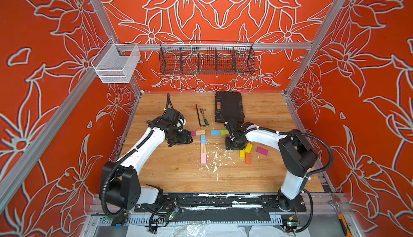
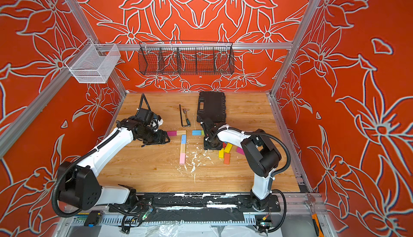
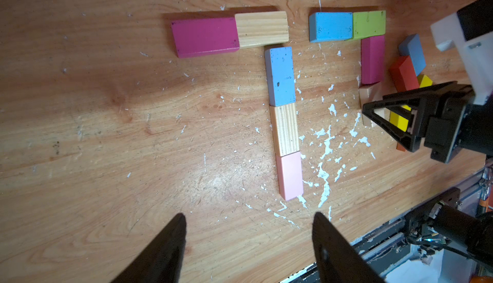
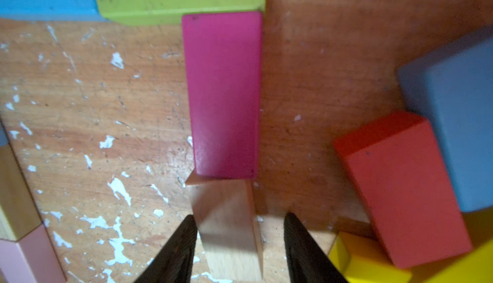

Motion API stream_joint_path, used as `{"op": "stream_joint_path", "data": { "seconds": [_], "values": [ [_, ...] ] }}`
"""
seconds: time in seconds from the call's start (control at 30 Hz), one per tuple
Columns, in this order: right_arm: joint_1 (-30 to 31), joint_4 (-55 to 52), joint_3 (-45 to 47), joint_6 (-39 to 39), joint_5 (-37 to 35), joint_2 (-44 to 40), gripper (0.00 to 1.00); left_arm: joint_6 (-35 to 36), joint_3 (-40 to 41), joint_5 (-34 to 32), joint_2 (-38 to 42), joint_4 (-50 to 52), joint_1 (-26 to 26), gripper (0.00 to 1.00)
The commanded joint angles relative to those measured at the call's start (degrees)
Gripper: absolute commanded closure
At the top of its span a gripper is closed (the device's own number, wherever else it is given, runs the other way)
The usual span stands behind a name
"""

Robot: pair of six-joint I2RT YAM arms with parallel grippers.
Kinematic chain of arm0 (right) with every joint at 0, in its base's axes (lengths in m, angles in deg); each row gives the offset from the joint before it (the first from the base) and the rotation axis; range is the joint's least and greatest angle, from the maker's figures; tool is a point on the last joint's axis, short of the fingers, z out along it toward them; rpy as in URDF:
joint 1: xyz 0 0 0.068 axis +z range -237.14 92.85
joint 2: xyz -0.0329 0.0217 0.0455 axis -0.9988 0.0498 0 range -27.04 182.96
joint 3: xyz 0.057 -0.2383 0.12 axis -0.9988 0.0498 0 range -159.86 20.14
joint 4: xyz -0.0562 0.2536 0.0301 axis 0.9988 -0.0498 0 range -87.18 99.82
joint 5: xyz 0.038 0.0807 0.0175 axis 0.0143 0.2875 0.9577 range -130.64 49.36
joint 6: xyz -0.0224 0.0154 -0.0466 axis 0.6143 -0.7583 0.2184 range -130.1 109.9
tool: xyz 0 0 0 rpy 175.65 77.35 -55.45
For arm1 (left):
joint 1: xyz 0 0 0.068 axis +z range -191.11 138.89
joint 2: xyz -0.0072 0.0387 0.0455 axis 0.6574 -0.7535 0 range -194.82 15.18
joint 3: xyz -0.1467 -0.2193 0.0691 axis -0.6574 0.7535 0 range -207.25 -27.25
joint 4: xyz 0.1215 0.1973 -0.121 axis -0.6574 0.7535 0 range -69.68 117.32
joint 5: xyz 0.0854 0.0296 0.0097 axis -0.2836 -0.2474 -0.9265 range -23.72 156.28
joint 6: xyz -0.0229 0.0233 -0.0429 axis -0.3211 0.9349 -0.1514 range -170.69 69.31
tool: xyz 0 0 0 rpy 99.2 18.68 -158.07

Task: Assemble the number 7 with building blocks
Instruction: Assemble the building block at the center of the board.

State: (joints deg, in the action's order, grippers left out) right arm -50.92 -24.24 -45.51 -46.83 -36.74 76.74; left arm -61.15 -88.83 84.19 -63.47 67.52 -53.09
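Left gripper (image 3: 249, 215): jaws apart, empty, left of centre in both top views. Right gripper (image 4: 240, 216): jaws astride plain wood block (image 4: 226, 239), unclamped.

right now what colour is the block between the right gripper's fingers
Plain, unpainted wood; the block shows best in the right wrist view.

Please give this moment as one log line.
right gripper: jaws open, astride plain wooden rectangular block | left gripper: jaws open, empty
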Motion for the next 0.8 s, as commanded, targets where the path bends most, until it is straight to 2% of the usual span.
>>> {"op": "stream_joint_path", "data": {
  "seconds": [0.0, 0.77],
  "values": [
    [-0.45, 0.03, 0.53, -0.97, -0.9, 1.47, 0.48, 0.53, 0.06, 0.46, -0.21, 0.44, 0.37, 0.28],
    [-0.64, 0.75, -0.01, -0.89, -0.39, 2.44, 0.48, 0.61, -0.03, 0.85, -0.66, 0.35, 0.38, 0.28]
  ]
}}
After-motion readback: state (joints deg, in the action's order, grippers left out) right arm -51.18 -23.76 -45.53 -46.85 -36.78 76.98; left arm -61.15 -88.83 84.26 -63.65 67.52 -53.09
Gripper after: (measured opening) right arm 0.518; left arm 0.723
